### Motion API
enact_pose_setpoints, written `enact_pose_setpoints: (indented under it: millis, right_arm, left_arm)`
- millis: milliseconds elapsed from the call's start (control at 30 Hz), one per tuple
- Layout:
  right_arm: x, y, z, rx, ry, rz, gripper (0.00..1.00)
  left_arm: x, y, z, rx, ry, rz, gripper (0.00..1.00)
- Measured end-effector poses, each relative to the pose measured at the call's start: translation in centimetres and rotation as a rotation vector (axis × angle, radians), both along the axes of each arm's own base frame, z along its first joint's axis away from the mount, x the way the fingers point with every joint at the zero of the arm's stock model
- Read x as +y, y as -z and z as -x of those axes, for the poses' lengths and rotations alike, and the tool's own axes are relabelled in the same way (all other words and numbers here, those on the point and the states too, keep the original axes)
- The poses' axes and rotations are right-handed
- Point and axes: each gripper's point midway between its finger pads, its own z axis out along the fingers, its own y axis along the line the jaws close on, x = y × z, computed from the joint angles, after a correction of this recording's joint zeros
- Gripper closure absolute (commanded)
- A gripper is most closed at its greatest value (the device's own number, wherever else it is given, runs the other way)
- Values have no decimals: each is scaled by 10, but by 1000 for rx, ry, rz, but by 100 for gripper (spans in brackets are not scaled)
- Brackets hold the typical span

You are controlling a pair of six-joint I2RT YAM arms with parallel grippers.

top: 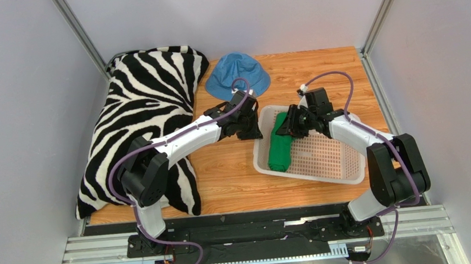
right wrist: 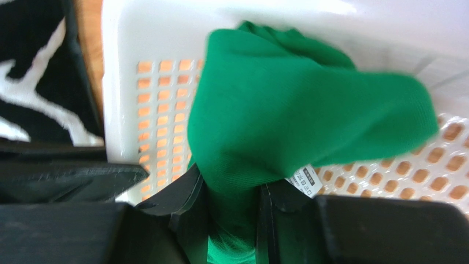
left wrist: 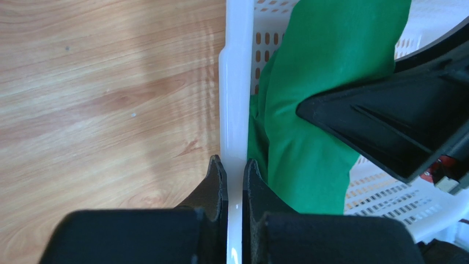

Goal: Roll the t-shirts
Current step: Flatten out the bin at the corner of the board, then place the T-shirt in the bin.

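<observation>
Wooden table point(top: 223, 179) walled by pale grey panels, viewed from above my two arms. Nearest to me lies a white perforated basket point(top: 308, 177), set right of centre. The green t-shirt point(top: 279, 146) rests inside it along its left wall, already rolled into a long, fairly tidy roll. The cloth is soft, light and limp. I judge that it will sag and unfold wherever it is unsupported, that it will not slip much between my fingers, and that nothing in it can break. The best hold for rolling would be a hem or flat edge once the shirt is spread on the bare wood; a pinch on the rolled middle lifts only a lump. My right gripper point(right wrist: 231, 190) is closed on a fold of the shirt, the cloth pinched between both fingers, with a white care label point(right wrist: 306, 180) showing just beside one finger. My left gripper point(left wrist: 234, 165) is clamped on the basket's left rim, one finger outside the wall and one inside. It touches the plastic and sits just beside the shirt without holding it. Farther off, on the left, lies the zebra pillow point(top: 143, 109); at the far edge is the blue hat point(top: 237, 74), apart from the shirt.
</observation>
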Motion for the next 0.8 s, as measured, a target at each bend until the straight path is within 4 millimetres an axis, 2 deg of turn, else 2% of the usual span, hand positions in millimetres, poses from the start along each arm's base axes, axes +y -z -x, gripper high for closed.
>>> enact_pose_setpoints:
  millis: [200, 433, 533, 633, 800]
  right_arm:
    - [25, -19, 8, -50, -151, -61, 100]
    - [63, -60, 15, -158, -305, -146, 100]
    - [73, -70, 17, -197, -346, -194, 100]
    - [70, -59, 20, -187, -341, -204, 100]
    - [44, -19, 29, -83, -260, -147, 100]
  left_arm:
    - [16, -3, -3, -30, 9, -75, 100]
    - [44, -9, 0, -31, -28, -127, 100]
    - [51, -7, 2, -24, -48, -140, 100]
    - [57, -5, 4, -12, -69, -146, 100]
    - [63, 1, 12, 21, -105, -143, 100]
